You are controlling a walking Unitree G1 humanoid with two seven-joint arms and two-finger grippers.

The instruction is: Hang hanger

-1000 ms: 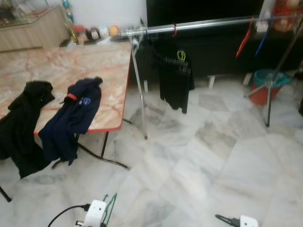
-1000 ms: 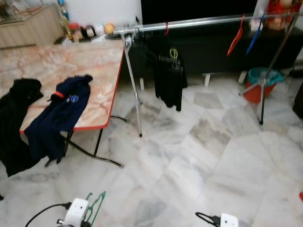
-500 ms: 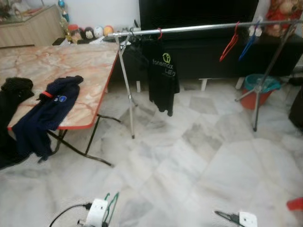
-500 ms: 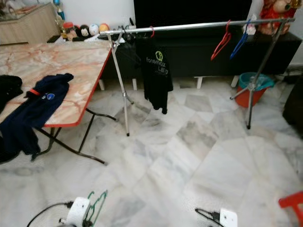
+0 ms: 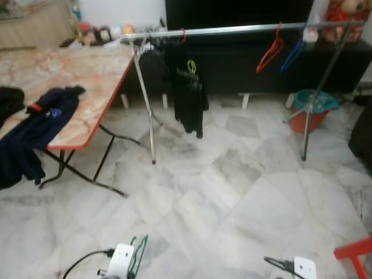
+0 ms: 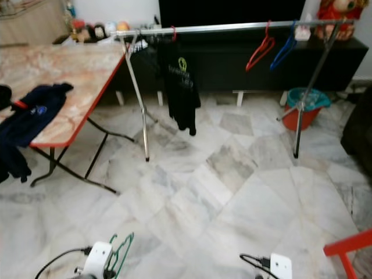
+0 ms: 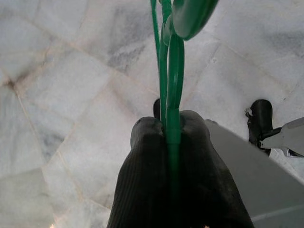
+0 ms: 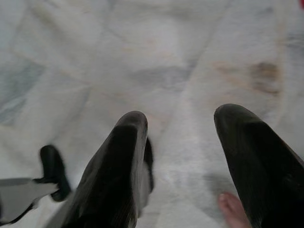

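A green hanger (image 7: 170,71) is pinched between the black fingers of my left gripper (image 7: 167,129), which is shut on it. The hanger (image 5: 138,254) also appears low at the left, above the marble floor. My right gripper (image 8: 183,126) hangs open over bare floor with nothing between its fingers, low at the right (image 5: 278,264). Ahead stands a silver clothes rail (image 5: 232,29). It carries a black shirt (image 5: 189,87), a red hanger (image 5: 269,51) and a blue hanger (image 5: 290,53).
A marble-topped folding table (image 5: 87,70) stands at the left with a navy garment (image 5: 35,128) draped over its edge. A teal and orange bucket (image 5: 311,107) sits by the rail's right leg. A red stool (image 5: 354,256) pokes in at the lower right.
The camera has swung right, so the table slid left and the rail sits more central. The red stool has come into view. Both grippers hold as before.
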